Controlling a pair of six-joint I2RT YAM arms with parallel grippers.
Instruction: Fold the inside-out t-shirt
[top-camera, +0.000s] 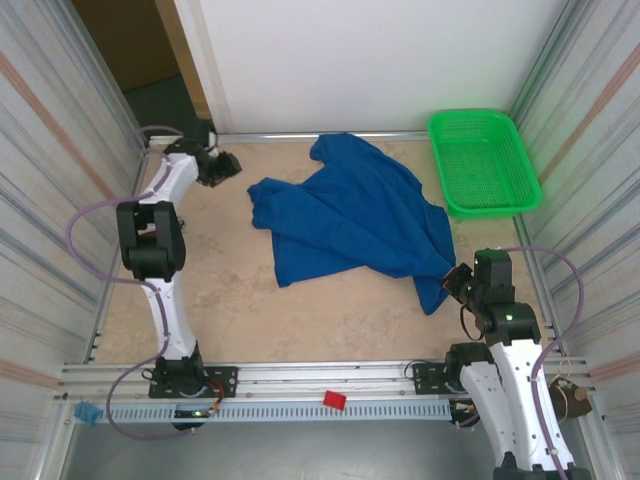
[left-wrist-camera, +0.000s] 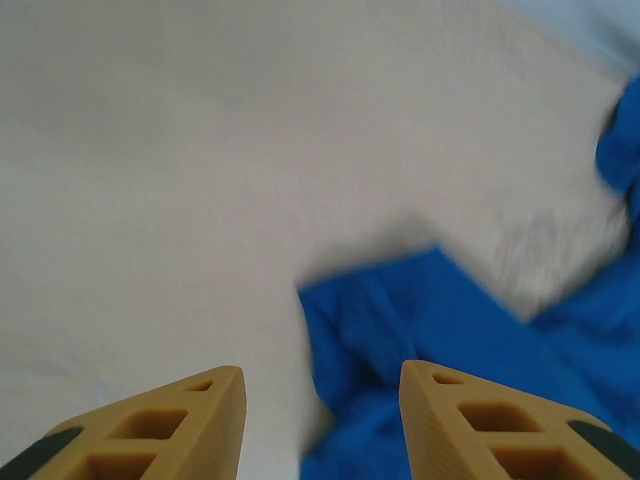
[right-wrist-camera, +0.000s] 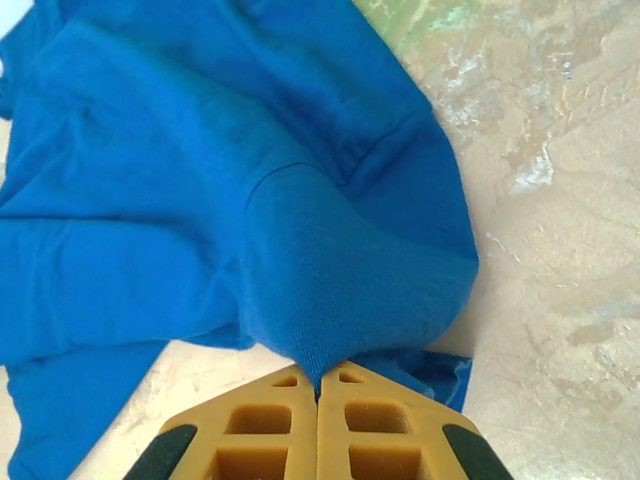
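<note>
The inside-out t-shirt (top-camera: 350, 215) is royal blue and lies crumpled across the middle and back of the table. My left gripper (top-camera: 226, 166) hovers at the back left, a short way from the shirt's left corner. In the left wrist view my left gripper (left-wrist-camera: 322, 385) stands open, nothing between its tan fingers, and the shirt's corner (left-wrist-camera: 420, 330) lies on the table beyond them. My right gripper (top-camera: 452, 282) is at the shirt's near right corner. In the right wrist view my right gripper (right-wrist-camera: 318, 378) is shut on a pinch of the t-shirt (right-wrist-camera: 330, 260), the cloth rising from the fingertips.
A green mesh basket (top-camera: 485, 163) stands at the back right corner. Corrugated walls close in both sides and a white wall the back. Bare tan tabletop (top-camera: 300, 320) runs along the front. A small red item (top-camera: 334, 401) lies on the front rail.
</note>
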